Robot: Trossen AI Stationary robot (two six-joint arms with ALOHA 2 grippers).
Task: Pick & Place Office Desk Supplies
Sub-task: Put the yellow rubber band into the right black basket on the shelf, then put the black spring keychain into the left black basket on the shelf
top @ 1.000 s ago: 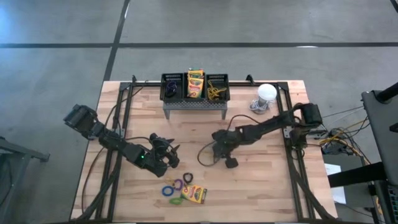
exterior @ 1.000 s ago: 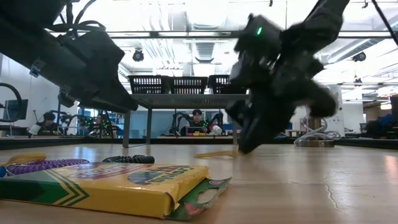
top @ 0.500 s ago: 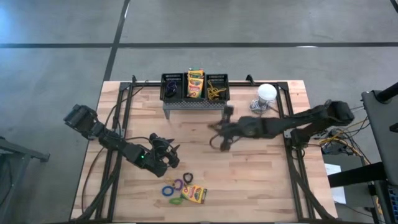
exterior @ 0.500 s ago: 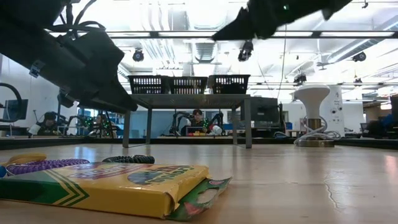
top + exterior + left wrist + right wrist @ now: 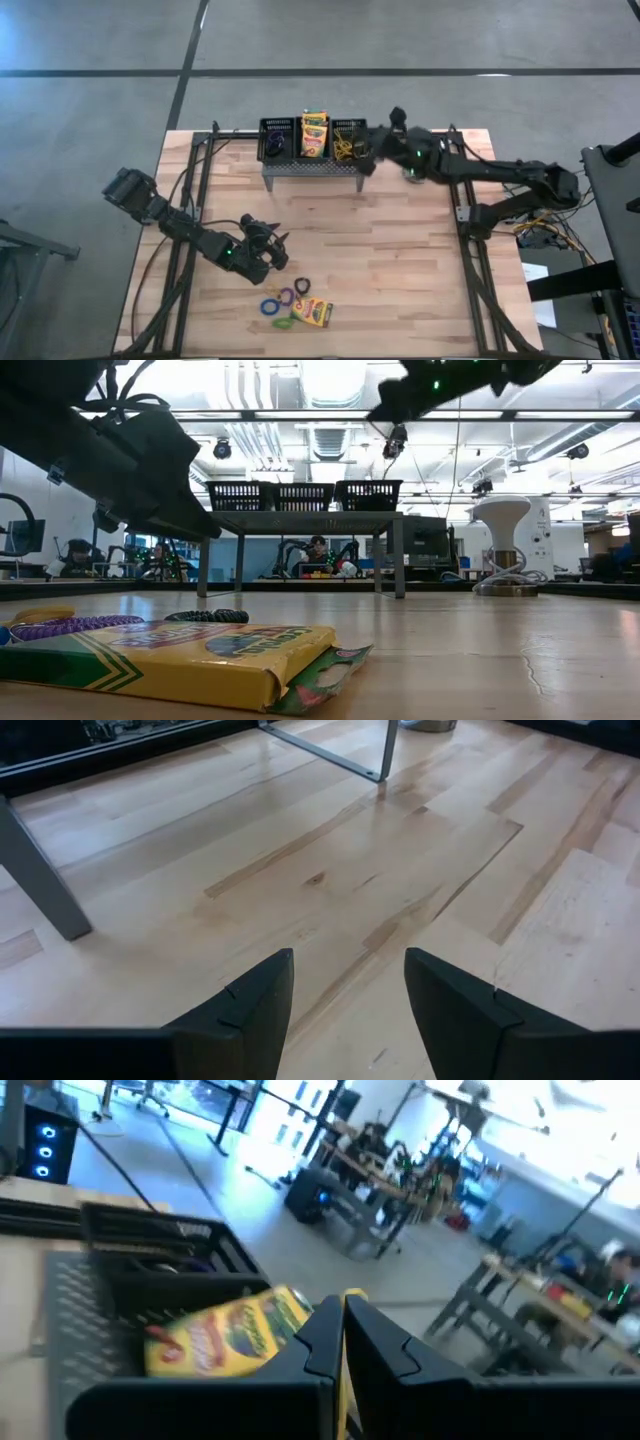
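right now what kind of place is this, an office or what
More likely a robotics lab or workshop than an office. Beyond the wooden table, the low view shows an open hall with exposed ceiling ducts, other robot arms on a far bench, and a person seated at a workstation.

3 black mesh bins (image 5: 313,139) in a row by right gripper (image 5: 368,158); crayon box (image 5: 314,133) upright in mid bin. Flat crayon box (image 5: 314,313) w/ loops (image 5: 280,303) near left gripper (image 5: 276,250).

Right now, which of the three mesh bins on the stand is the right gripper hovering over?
The right-hand bin, the one with yellow loops inside. The right gripper hangs at its edge; the middle bin holds a crayon box and the left bin sits farthest away.
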